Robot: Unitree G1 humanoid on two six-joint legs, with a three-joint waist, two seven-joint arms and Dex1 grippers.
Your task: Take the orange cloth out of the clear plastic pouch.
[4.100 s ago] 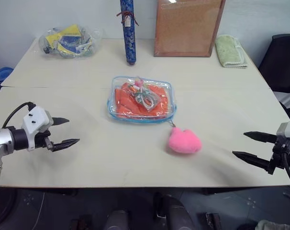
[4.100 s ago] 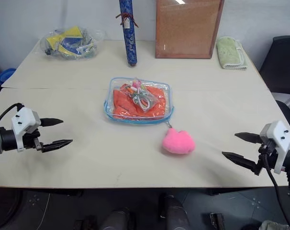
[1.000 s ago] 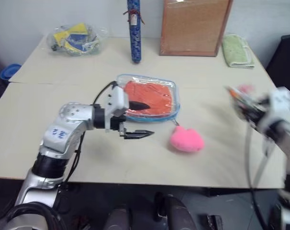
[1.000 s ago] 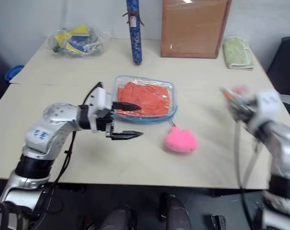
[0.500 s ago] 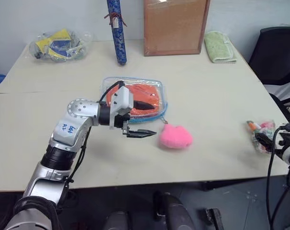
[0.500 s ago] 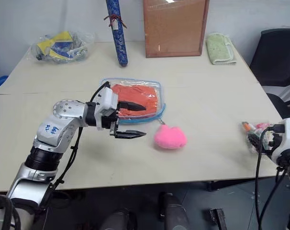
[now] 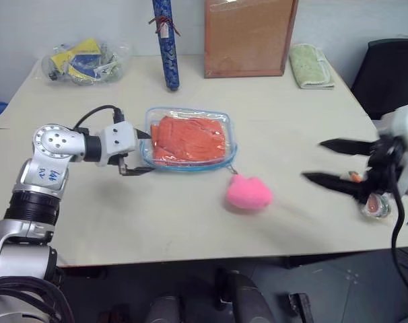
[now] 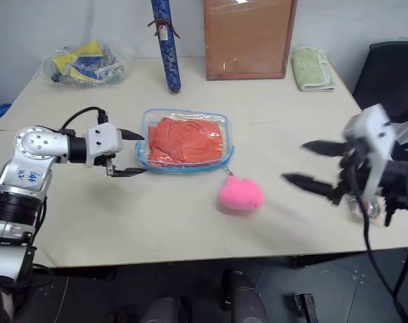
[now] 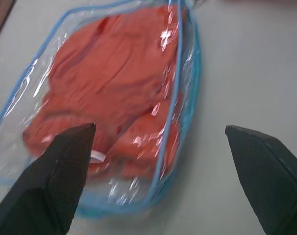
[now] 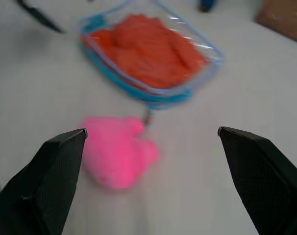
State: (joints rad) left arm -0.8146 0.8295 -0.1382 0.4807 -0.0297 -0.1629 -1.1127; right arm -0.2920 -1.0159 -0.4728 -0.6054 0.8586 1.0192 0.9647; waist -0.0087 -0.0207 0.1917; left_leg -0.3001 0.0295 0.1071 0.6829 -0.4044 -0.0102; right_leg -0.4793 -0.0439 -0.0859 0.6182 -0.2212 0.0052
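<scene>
The clear plastic pouch (image 7: 190,167) with light blue trim lies flat at the table's middle, and the orange cloth (image 7: 188,138) is inside it. Its pink pom-pom (image 7: 248,192) rests on the table just in front of its right corner. My left gripper (image 7: 147,152) stands open at the pouch's left end, holding nothing. In the left wrist view one finger (image 9: 60,171) overlaps the pouch's corner (image 9: 134,208) and the other is over bare table. My right gripper (image 7: 313,160) hovers open and empty to the right of the pom-pom, pointing toward it.
A small bundle of trinkets (image 7: 374,203) lies near the table's right edge behind my right gripper. Along the back stand a blue tube (image 7: 165,40), a cork board (image 7: 248,37), a green towel (image 7: 310,65) and a clear bag of yellow and blue items (image 7: 83,59). A black chair (image 7: 392,74) stands at the right.
My right gripper let go of the trinket bundle, opened, and swung up and in toward the pom-pom. My left gripper drew back from over the pouch to its left end.
</scene>
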